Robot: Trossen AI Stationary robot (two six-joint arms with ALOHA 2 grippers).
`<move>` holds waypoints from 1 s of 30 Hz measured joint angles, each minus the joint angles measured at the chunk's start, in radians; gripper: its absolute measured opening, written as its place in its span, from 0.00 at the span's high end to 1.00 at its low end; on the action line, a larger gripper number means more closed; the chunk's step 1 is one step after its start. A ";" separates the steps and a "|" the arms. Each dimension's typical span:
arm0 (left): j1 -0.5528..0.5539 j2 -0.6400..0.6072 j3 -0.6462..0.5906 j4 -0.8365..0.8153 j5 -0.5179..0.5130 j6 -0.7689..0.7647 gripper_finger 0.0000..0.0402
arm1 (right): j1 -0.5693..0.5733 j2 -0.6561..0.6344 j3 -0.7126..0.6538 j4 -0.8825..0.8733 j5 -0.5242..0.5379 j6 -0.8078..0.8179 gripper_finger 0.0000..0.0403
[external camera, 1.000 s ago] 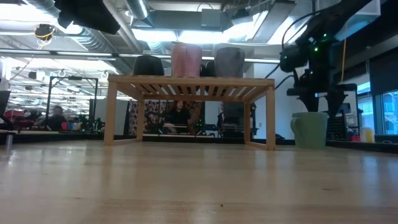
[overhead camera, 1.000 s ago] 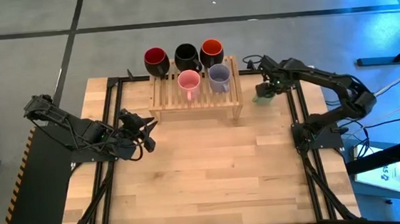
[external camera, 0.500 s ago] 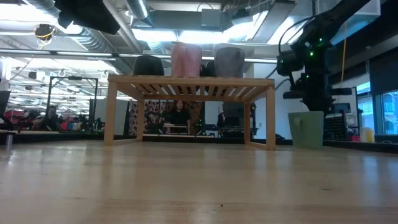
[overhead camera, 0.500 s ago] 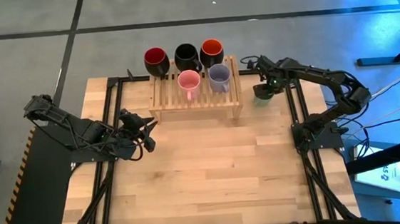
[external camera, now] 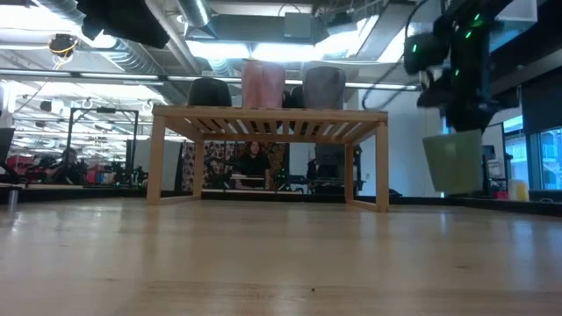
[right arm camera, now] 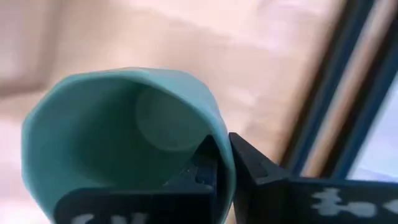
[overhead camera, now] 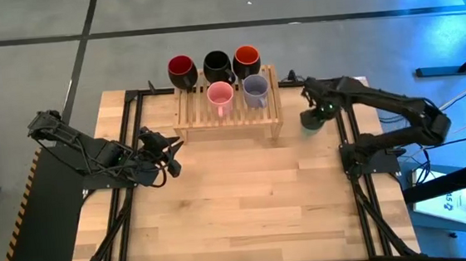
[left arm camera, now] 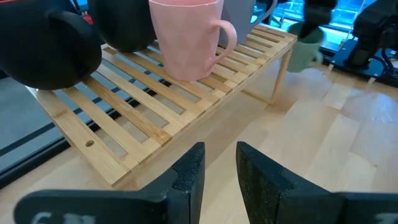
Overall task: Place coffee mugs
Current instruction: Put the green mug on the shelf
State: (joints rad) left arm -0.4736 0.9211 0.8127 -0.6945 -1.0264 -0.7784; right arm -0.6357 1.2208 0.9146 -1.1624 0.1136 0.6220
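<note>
Right gripper [right arm camera: 222,163]: clamped on the rim of the pale green mug [right arm camera: 118,134], one finger inside the cup and one outside; in the low view the mug [external camera: 454,163] hangs clear of the table top.
Where the green mug is: in the high view [overhead camera: 311,122] it sits off the right end of the wooden rack [overhead camera: 230,112], near the table's right edge and just inside the dark frame rail [overhead camera: 352,129] that runs along that side.
Left gripper [left arm camera: 217,171]: waiting high over the left side of the table, pointed at the rack, fingers slightly apart with nothing between them; in the high view [overhead camera: 170,149] it lies just off the rack's left front corner.
Rack contents: pink mug [overhead camera: 219,96] and lavender mug [overhead camera: 255,89] stand side by side on the slats; dark red mug [overhead camera: 182,70], black mug [overhead camera: 217,65] and orange mug [overhead camera: 246,60] line the far edge in a row.
Open room: the slats to the left of the pink mug are bare; the wide wooden table [overhead camera: 239,205] in front of the rack is bare board.
In the way: the rack's right end post stands between the held mug and the slats; the lavender mug is the nearest one to that end.
</note>
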 joint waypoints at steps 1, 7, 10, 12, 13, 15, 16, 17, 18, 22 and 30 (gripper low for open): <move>0.000 0.000 0.000 0.000 0.000 0.000 0.79 | 0.043 -0.022 0.000 -0.003 -0.009 0.030 0.99; 0.000 0.000 0.000 0.000 0.001 0.000 0.79 | 0.339 -0.106 0.001 -0.010 -0.038 0.267 0.99; 0.000 0.000 0.000 0.002 0.025 0.000 0.79 | 0.518 -0.103 0.002 0.006 -0.058 0.406 0.99; 0.000 0.000 0.000 0.002 0.042 0.002 0.79 | 0.631 -0.083 0.002 0.078 -0.053 0.495 1.00; 0.000 0.000 0.000 0.002 0.050 0.002 0.79 | 0.677 -0.070 0.002 0.130 -0.045 0.533 1.00; 0.000 0.000 0.000 0.002 0.061 0.002 0.79 | 0.761 -0.032 0.003 0.217 -0.012 0.601 1.00; 0.000 0.000 0.000 0.002 0.067 0.002 0.79 | 0.791 -0.008 0.002 0.259 -0.006 0.621 1.00; 0.000 0.000 0.000 0.004 0.075 0.002 0.79 | 0.818 0.018 0.002 0.304 0.001 0.633 1.00; 0.000 0.000 0.000 0.006 0.079 0.002 0.79 | 0.838 0.049 0.006 0.348 0.007 0.637 1.00; 0.000 0.001 0.000 0.011 0.083 0.002 0.79 | 0.880 0.201 0.105 0.403 0.007 0.614 1.00; 0.000 0.000 0.000 0.011 0.076 0.003 0.79 | 0.859 0.486 0.398 0.350 -0.008 0.471 1.00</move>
State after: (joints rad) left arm -0.4736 0.9215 0.8127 -0.6834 -0.9504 -0.7757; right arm 0.2234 1.7066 1.3130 -0.8122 0.1054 1.0926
